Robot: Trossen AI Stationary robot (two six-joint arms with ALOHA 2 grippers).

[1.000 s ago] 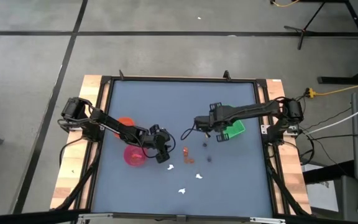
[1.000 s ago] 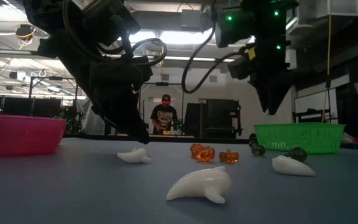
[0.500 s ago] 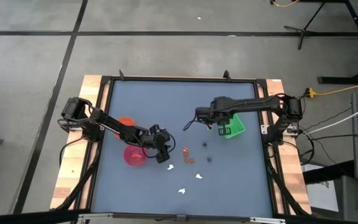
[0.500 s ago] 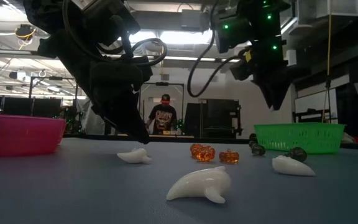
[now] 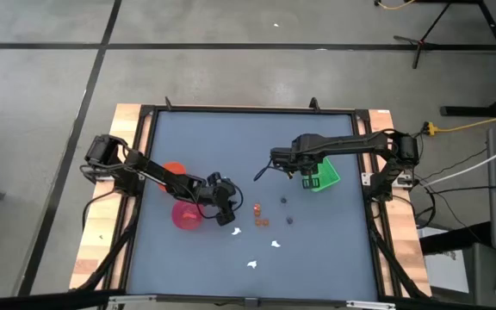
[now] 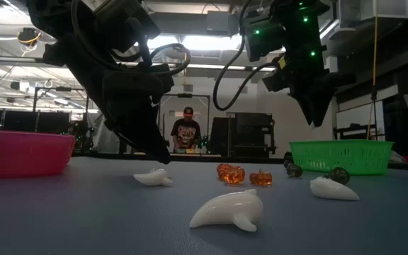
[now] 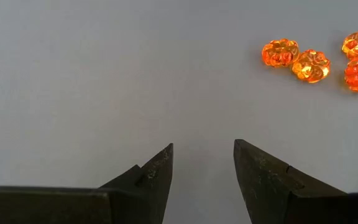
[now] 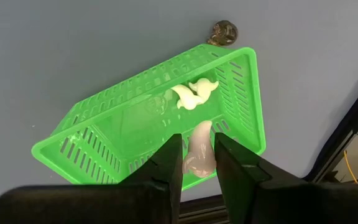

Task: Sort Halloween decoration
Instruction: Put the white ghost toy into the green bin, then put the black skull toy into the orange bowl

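Observation:
The decoration pieces lie on the grey table: orange ones (image 5: 259, 215) (image 7: 296, 58), dark ones (image 5: 288, 211) and white ones (image 5: 256, 247) (image 6: 225, 210). My right gripper (image 8: 197, 140) (image 5: 306, 175) hangs over the green tray (image 8: 160, 118) (image 5: 323, 176), shut on a white piece (image 8: 199, 155). Two more white pieces (image 8: 192, 93) lie in the tray, and a dark piece (image 8: 224, 31) lies just outside it. My left gripper (image 7: 202, 152) (image 5: 225, 215) is open, low over bare table beside the pink bowl (image 5: 186, 215), with the orange pieces a little beyond it. My right gripper pinches the white piece (image 8: 197, 163) between its two fingers, coming from above and pointing down. The piece is lifted clear, above the tray's inside near one wall. Its free end (image 8: 202, 129) sticks out past the fingertips.
An orange bowl (image 5: 172, 170) stands behind the pink bowl on the table's left side. The table's raised dark rim (image 5: 248, 109) runs round the grey surface. In the low view a person (image 6: 187, 131) stands far off in the room. Bare table lies toward the far edge.
My right gripper, carrying the white piece, has moved toward the table's far right, from beside the green tray to over it, and risen slightly. My left gripper has kept still.

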